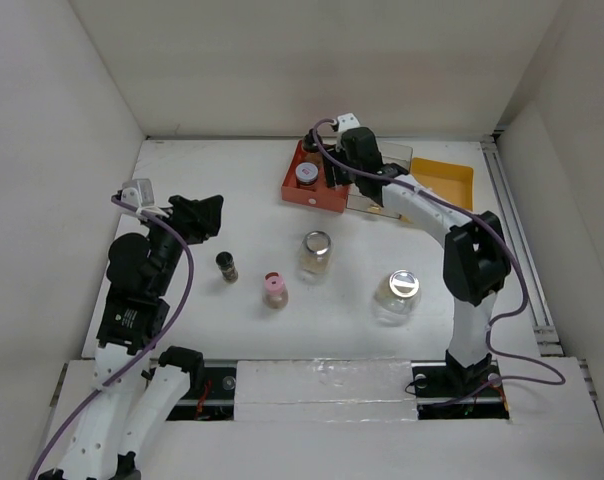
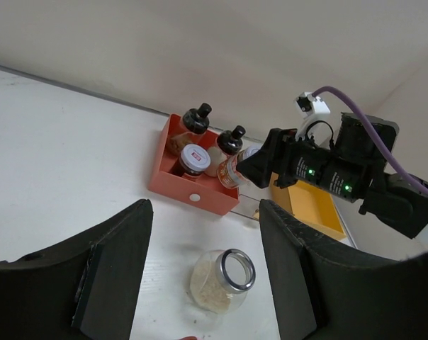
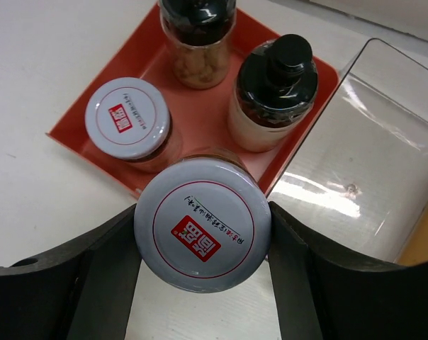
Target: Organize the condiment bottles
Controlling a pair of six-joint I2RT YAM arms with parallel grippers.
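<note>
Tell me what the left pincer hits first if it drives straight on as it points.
Probably the right arm, over by the red tray; the exact line is unclear, so it may pass by.

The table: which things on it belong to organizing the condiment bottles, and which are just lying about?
Part of the job:
two black-capped bottles, grey-lidded jar in the red tray, second grey-lidded jar held in the right gripper, two clear glass jars, pink-capped bottle, dark slim shaker.

Not bottles to sort:
red tray (already holding three), clear tray, orange tray.
</note>
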